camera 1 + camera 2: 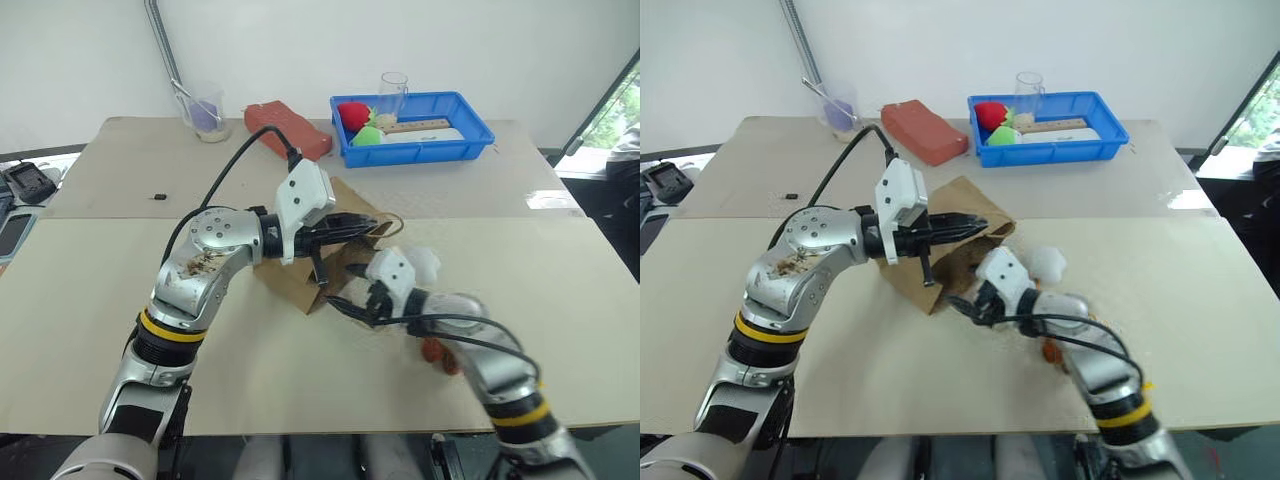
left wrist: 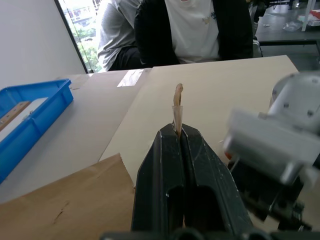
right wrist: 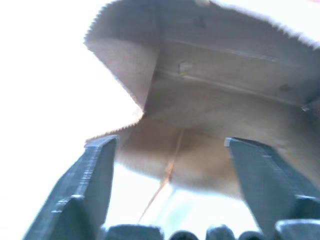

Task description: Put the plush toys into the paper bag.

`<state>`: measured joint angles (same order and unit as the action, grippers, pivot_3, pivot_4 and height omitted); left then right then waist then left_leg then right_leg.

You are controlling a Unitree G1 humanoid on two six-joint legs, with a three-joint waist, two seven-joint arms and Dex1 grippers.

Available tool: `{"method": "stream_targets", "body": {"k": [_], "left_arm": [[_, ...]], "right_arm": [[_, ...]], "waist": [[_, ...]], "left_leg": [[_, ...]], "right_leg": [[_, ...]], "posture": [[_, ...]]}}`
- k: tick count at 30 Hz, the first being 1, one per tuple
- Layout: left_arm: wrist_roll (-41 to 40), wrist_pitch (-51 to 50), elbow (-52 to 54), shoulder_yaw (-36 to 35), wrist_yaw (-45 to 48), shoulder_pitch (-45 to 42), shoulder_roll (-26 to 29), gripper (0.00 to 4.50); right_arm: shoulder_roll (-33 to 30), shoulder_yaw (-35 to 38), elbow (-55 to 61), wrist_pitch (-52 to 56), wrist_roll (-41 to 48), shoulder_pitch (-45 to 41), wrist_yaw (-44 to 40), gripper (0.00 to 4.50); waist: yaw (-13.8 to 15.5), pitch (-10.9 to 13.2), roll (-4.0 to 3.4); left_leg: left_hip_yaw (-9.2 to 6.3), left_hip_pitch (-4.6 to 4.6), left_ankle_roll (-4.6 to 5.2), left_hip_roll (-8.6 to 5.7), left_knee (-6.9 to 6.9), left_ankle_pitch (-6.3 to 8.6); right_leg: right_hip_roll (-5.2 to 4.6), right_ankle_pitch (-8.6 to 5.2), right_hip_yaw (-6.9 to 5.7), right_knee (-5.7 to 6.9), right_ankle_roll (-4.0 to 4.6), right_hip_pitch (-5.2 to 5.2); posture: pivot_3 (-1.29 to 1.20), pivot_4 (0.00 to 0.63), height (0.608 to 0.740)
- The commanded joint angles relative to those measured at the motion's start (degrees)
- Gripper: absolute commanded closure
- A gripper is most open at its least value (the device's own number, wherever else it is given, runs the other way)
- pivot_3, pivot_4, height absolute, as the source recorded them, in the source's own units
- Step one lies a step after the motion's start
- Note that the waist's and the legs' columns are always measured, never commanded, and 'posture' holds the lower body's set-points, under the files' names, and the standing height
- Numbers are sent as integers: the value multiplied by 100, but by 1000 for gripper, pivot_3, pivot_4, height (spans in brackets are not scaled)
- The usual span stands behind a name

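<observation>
The brown paper bag lies on its side at the table's middle, mouth toward my right arm. My left gripper is shut on one tan rope handle at the bag's upper rim. My right gripper stands open just outside the mouth, nothing between its fingers; the bag's inside lies ahead of it. The fluffy white plush toy sits on the table just behind my right hand. The brown-orange monkey lies beside and partly under my right forearm.
A blue tray with red and green round items stands at the back right, with a clear cup in it. At the back centre lies a reddish block, left of it a plastic cup. Seated people show beyond the table.
</observation>
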<state>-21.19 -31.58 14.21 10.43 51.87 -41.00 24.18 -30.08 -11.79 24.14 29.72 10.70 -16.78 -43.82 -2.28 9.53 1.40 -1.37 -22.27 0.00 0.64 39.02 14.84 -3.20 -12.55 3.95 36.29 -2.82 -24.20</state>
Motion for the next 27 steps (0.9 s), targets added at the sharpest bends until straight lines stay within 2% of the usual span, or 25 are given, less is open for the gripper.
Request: {"method": "stream_targets", "body": {"k": [1,5,8,16,20,27], "left_arm": [[-145,-46,197,-24,38,-35,13,4500],[-183,-59,145,-72,47,-17,44,4500],[-262,-126,129,-149,57,-33,78,4500],[-359,-179,112,-244,81,-56,186,4500],[-415,-240,181,-276,0,-26,199,4500],[-454,-268,261,-270,-65,47,221,4500]], "right_arm": [[-589,435,692,111,248,185,-338,18],[-1098,814,619,-65,108,316,-276,18],[-1318,856,113,-242,-333,194,3,18],[-1151,393,-1399,-521,-1254,-527,562,18],[-1073,319,-1738,-664,-1418,-645,618,1171],[-1086,337,-1787,-764,-1519,-619,540,3602]], "waist": [[-4,0,0],[-5,1,2],[-7,1,3],[-5,2,3],[5,2,3],[14,2,3]], "left_leg": [[1,-1,0,0,0,0],[4,-1,0,0,1,0],[4,0,0,1,0,0],[7,-1,0,1,-1,0],[8,-7,1,-2,-1,0],[8,-8,1,-3,-1,0]], "right_leg": [[0,0,0,-2,0,-1],[0,0,3,-5,0,1],[1,0,3,-6,0,2],[1,1,5,-7,1,-1],[-4,1,5,-13,1,-3],[-5,1,5,-14,1,-2]], "posture": [[0,150,740],[0,150,740],[0,150,740],[0,150,740],[0,150,740],[0,150,740]]}}
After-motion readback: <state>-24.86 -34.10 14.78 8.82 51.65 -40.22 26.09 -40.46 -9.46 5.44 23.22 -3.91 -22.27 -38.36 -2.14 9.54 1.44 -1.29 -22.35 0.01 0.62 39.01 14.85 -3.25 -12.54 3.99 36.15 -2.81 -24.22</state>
